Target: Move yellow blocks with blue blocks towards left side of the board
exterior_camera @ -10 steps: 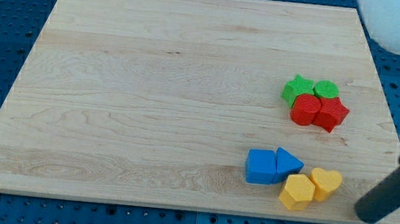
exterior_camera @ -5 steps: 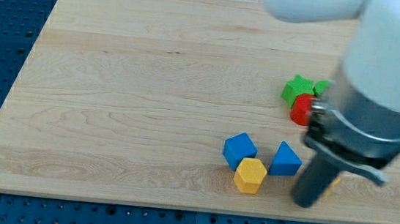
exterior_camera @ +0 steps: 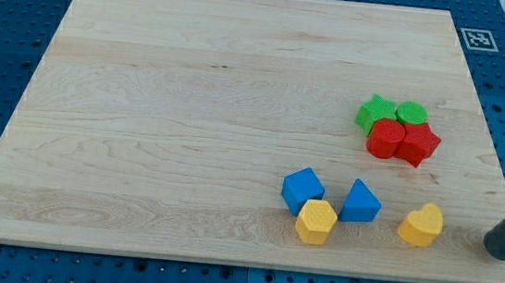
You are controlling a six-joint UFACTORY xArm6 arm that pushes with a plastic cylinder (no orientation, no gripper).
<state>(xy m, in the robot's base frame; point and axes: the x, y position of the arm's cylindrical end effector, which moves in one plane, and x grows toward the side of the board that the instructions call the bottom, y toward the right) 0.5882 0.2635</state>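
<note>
A blue cube and a yellow hexagon block touch each other near the board's bottom edge, right of centre. A blue triangular block lies just to their right. A yellow heart block lies apart, further right. My tip is at the view's right edge, just inside the board's right side, to the right of the yellow heart and clear of all blocks.
A cluster of a green star, a green cylinder, a red cylinder and a red star sits at the right of the wooden board. A blue pegboard surrounds the board.
The blue cube and yellow hexagon were pushed left and apart from the yellow heart. The rod then swung back to the view's right edge.
</note>
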